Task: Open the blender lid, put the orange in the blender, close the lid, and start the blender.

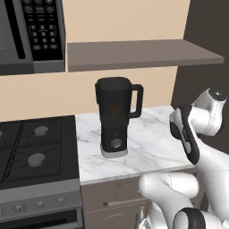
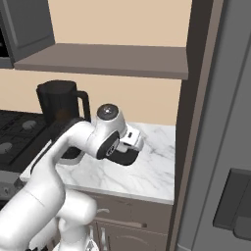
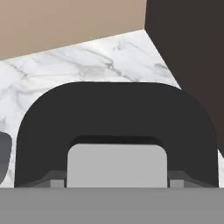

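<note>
The blender [image 1: 115, 117] stands on the marble counter [image 1: 150, 143], its jar top uncovered and its handle to the right. A faint glow of the orange [image 1: 115, 109] shows through the dark jar. My gripper [image 2: 128, 149] hangs over the counter to the right of the blender [image 2: 61, 105], shut on the blender lid [image 2: 122, 158]. In the hand view the blender lid [image 3: 116, 118] sits right before the camera, black, with its light grey plug [image 3: 117, 166] at the bottom, and it hides my fingertips. From the left base view the lid [image 1: 190, 145] looks like a dark slab at my hand.
A gas stove [image 1: 36, 150] adjoins the counter on the left, with a microwave [image 1: 31, 36] above it. A brown shelf [image 1: 138, 53] runs over the blender. A dark tall panel [image 2: 193, 122] and a grey fridge [image 2: 230, 147] close off the right side.
</note>
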